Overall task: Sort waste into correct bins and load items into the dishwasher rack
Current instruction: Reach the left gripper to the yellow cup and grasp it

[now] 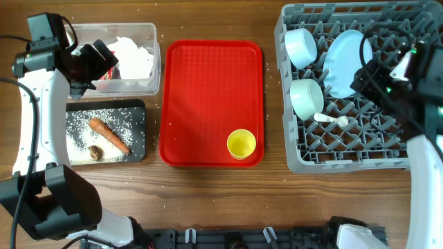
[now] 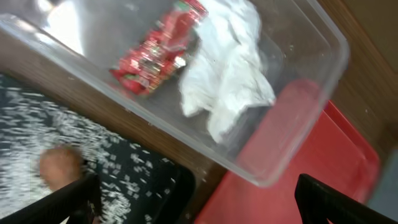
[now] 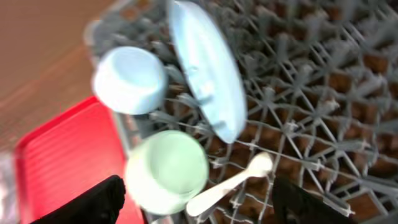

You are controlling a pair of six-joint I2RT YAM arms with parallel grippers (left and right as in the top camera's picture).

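Left gripper (image 2: 199, 194), right gripper (image 3: 199, 200): jaws apart, empty. 1 yellow cup (image 1: 241, 143) outstanding on red tray (image 1: 208, 69); an off-centre pinch could tip it.

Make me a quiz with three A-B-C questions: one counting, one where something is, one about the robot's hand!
1. How many bowls sit in the rack? A one B five C two
2. Where is the cup? A in the rack B on the red tray C inside a bowl
3. The left end effector is: A open B shut on the cup C shut on a bowl
Answers: C, blue bowl and mint bowl; B, it stands on that tray; A, fingers wide apart, nothing between.
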